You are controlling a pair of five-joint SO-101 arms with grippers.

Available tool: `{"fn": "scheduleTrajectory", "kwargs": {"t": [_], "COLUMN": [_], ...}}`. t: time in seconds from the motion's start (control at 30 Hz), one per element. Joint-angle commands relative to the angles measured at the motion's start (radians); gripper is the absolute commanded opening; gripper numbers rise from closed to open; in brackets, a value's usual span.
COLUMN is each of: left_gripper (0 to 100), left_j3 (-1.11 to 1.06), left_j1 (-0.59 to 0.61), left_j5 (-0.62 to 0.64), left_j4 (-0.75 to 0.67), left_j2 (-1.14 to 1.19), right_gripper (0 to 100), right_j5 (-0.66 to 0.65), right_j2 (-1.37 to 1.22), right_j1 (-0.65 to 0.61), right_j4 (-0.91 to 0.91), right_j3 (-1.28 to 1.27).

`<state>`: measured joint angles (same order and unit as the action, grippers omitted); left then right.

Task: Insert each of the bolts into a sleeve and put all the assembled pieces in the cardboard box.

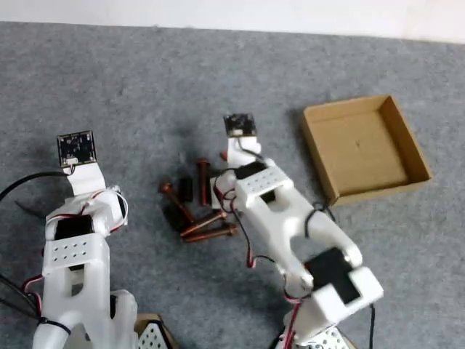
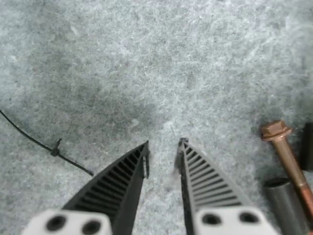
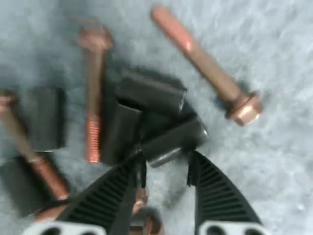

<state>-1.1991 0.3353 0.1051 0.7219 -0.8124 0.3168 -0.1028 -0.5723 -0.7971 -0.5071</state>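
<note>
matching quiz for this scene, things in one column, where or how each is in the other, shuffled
1 brown cardboard box
2 left gripper
3 right gripper
4 copper-coloured hex-head bolts

A open over dark cylindrical sleeves
B open over bare grey felt
C lying loose between the arms
D holds nothing yet

Pairs: 1-D, 2-B, 3-A, 4-C

Bolts [image 1: 211, 222] and sleeves [image 1: 186, 189] crowd one another; the cardboard box [image 1: 378, 190] opens upward.
</note>
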Motion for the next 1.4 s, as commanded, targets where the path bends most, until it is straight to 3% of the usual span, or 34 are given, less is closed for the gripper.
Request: {"fn": "scheduleTrajectory", "kwargs": {"t": [0.0, 0.43, 1.37], "left_gripper": [11, 11, 11], "left_j3": [0.008, 0.007, 0.007], "left_j1": [-0.015, -0.01, -0.012], "left_j5": [0.006, 0.005, 0.003], "left_j4": [-0.015, -0.015, -0.015], "left_j2": [-0.001, -0.002, -0.002], "right_gripper": [13.8, 13.8, 13.8], "right_j5": [0.006, 0.008, 0.0], "right_j2": [-0.038, -0.051, -0.048], "right_j1": [-0.001, 0.148, 0.16], "right_j4": [0.016, -0.038, -0.142], "right_j3": [0.094, 0.122, 0.216]}}
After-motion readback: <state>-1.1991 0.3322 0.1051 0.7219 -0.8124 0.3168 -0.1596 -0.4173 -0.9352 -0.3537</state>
